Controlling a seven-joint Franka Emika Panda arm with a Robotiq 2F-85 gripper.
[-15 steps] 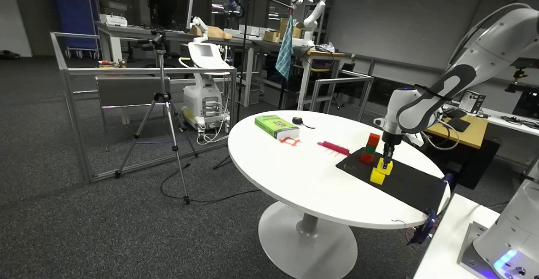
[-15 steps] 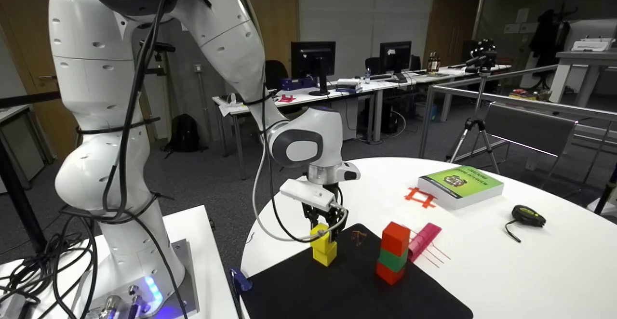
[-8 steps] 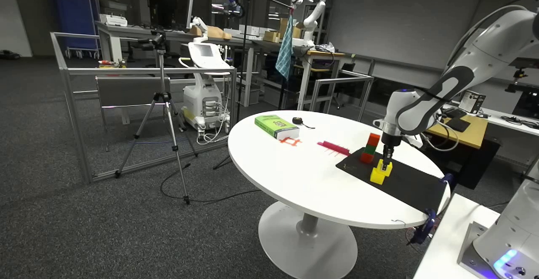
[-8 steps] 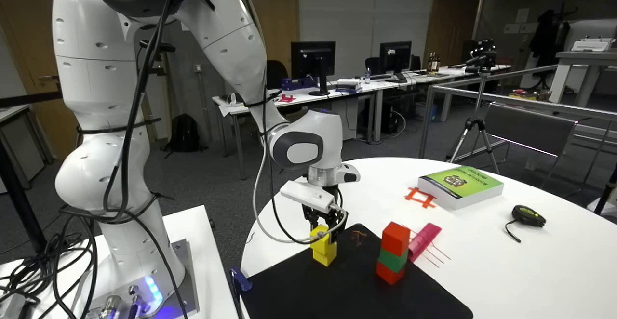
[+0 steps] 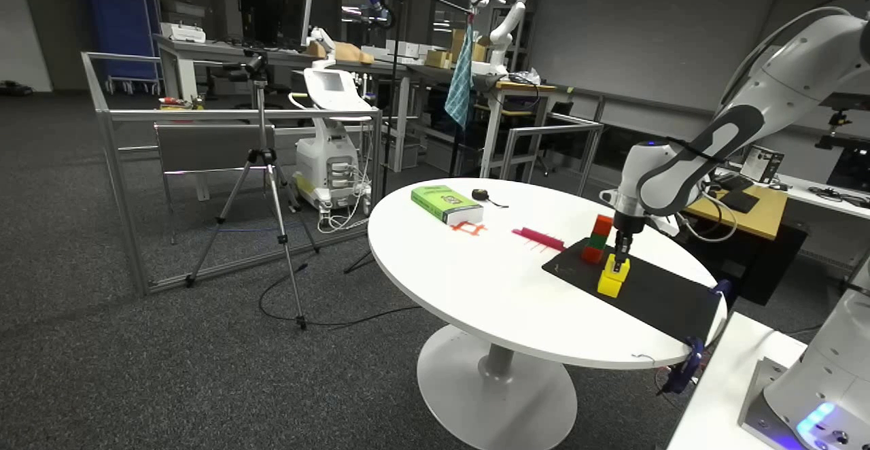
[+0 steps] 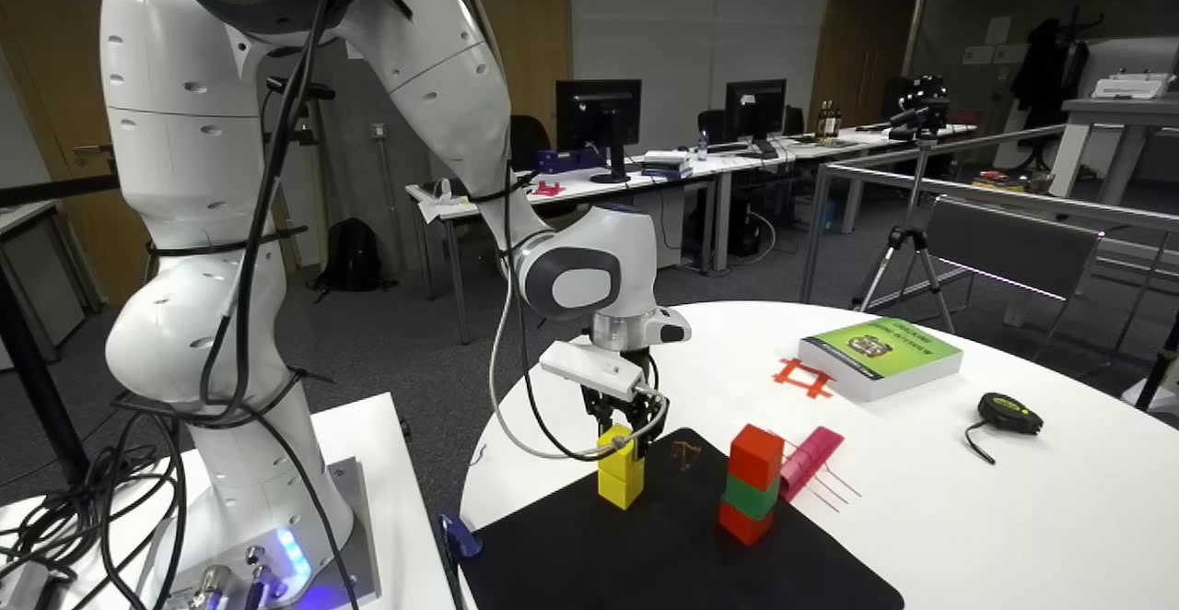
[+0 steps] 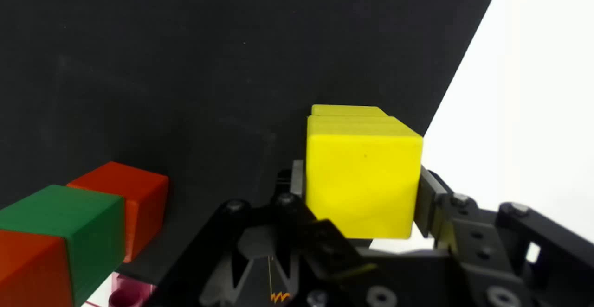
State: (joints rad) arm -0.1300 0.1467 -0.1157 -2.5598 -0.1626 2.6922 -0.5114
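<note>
The end effector [image 7: 361, 187] clamps the upper yellow block [image 7: 364, 175] over the lower yellow block [image 6: 621, 490] on a black mat [image 6: 659, 555] (a red-and-green stack [image 6: 750, 495] stands near).

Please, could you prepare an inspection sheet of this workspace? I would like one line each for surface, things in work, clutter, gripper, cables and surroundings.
Surface: round white table with a black mat; blue clamps at the mat's edge.
Things in work: upper yellow cube directly above lower yellow cube; whether they touch cannot be told for certain.
Clutter: upright stack of red, green and red cubes on the mat; pink piece, orange piece, green book and tape measure on the table.
Gripper: closed on two opposite sides of the upper yellow cube.
Cables: black cables along the robot arm, cable tangle beside it; pale cable hangs near the gripper.
Surroundings: tripod, metal rail, monitors, another robot arm.
</note>
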